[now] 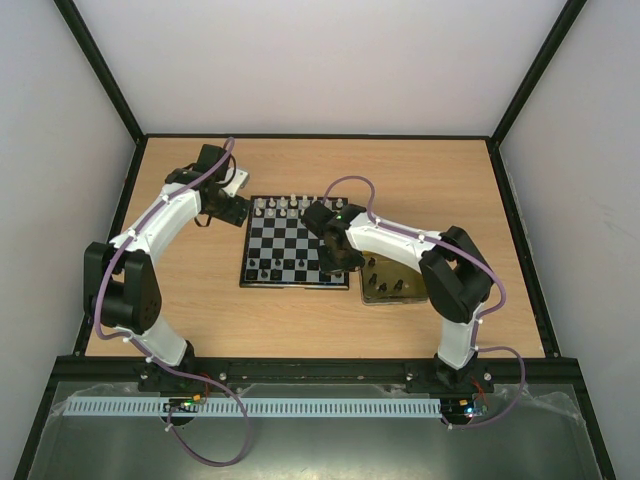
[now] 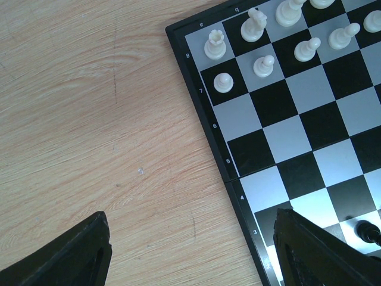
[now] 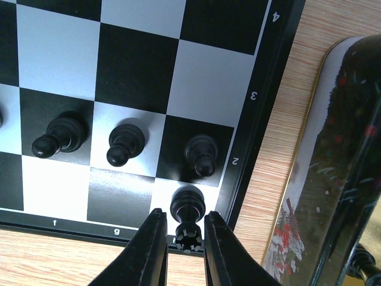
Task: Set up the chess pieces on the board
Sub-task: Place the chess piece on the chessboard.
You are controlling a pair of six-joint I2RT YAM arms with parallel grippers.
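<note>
- So: board point(image 1: 285, 242) lay flat on wood surface point(image 2: 89, 119); tin point(image 3: 333, 179) just beside its rt edge.
- White chessmen point(image 2: 262, 64) stood in board's far rows; black pawns point(image 3: 125, 145) stood in its 2nd row from near edge.
- Rt gripper point(image 3: 186, 229): jaws narrowly straddled black rook point(image 3: 188, 205), upright on board's near-rt corner square; gripping or let go, couldn't tell.
- Lt gripper point(image 2: 190, 220): jaws spread wide, nothing between them, over board's lt rim.

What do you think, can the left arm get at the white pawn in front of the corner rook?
Probably yes. The left arm hangs with jaws open over the edge of the board, and the squares between them and that white pawn look empty.
</note>
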